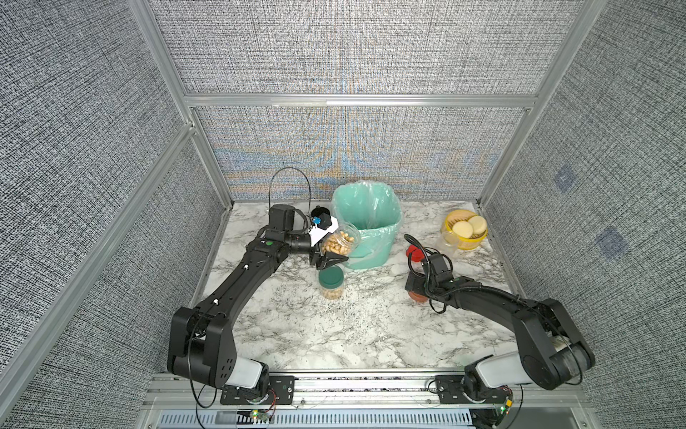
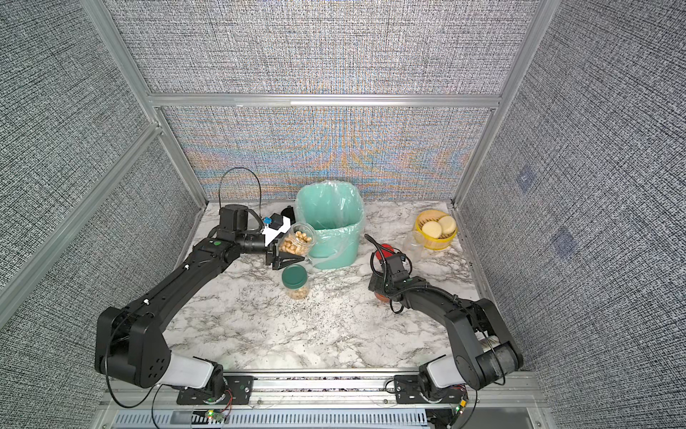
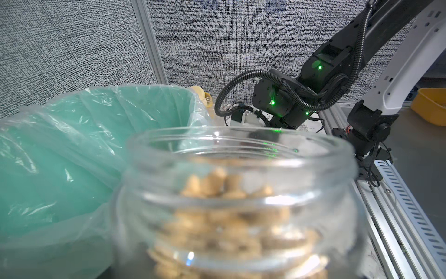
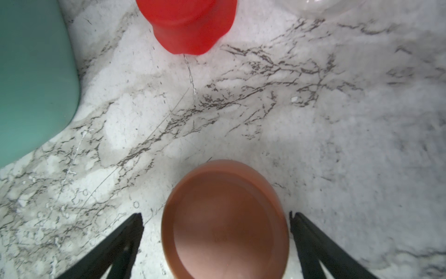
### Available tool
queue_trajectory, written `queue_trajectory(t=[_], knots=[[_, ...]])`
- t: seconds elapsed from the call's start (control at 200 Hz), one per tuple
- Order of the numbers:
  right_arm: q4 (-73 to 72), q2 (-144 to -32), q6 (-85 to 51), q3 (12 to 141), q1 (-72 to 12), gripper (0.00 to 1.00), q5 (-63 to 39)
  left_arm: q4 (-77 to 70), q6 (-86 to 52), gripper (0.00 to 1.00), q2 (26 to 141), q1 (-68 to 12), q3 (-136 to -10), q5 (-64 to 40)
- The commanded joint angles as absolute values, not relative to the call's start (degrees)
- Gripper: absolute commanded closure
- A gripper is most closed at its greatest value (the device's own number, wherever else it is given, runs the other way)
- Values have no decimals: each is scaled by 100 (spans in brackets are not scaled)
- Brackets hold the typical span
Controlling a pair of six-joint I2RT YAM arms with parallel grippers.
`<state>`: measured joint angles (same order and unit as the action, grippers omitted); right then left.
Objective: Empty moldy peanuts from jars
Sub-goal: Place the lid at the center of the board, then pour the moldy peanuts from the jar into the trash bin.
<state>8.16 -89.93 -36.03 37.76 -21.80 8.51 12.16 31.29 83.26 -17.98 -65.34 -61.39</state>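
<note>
My left end effector (image 1: 336, 247) is pinching the open jar (image 1: 345, 237), tipping its mouth toward the green bin (image 1: 375, 249) at the far middle of the worktop (image 1: 334, 334). Both top views are showing that tilt. My left wrist view is giving the blurred jar mouth, with the moldy peanuts (image 3: 212, 183) inside. Just nearer, the green-lidded jar (image 1: 331, 282) is standing upright, also holding peanuts.

My right end effector (image 4: 216, 218) is hanging spread, its fingers (image 4: 130, 232) flanking the terracotta lid (image 4: 224, 229) without touching it. Only my right wrist view is showing this, with the red lid (image 4: 190, 24) lying farther off. In the top views my wrist is covering most of it.
</note>
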Motion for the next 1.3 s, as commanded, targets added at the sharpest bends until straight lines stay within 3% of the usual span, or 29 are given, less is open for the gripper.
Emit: queue_trajectory(t=[0.0, 0.31, 0.611, 1.296], knots=[[300, -8682, -3487, 3715, -2271, 2, 784, 846, 3093, 100, 8267, -1776, -6543, -6194], [-785, -7113, -2930, 3236, -2655, 2, 972, 718, 2956, 100, 8221, -1746, -6652, -6094], [-1517, -5935, -2286, 2696, -2741, 2, 103, 1152, 3183, 100, 8307, -1699, -7469, -5550], [-1635, -6073, -2294, 2629, -2743, 2, -47, 1523, 4455, 100, 9871, -1838, -10165, -3585]])
